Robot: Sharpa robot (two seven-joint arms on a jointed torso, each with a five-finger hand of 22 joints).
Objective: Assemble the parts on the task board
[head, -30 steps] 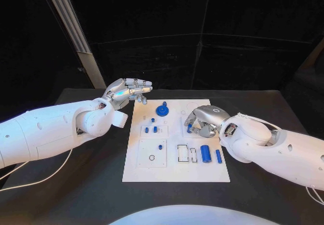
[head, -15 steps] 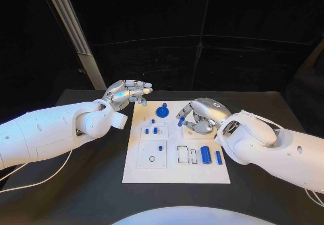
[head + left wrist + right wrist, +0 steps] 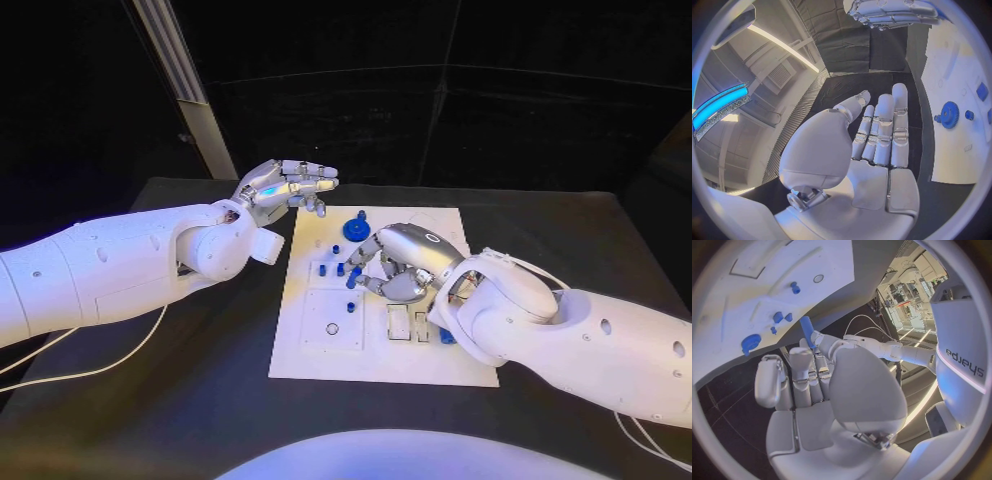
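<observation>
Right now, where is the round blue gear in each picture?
Head view: the blue gear at the task board's far end, beyond the right hand.
Left wrist view: on the board, beside the left hand, gear.
Right wrist view: near the board's edge, gear.
Shared landmark: the white board.

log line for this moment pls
left hand: empty, raised beside task board | right hand: pinching blue peg over board | gear: on board

Black table (image 3: 173,400), dark walls, pale post (image 3: 185,85)
</observation>
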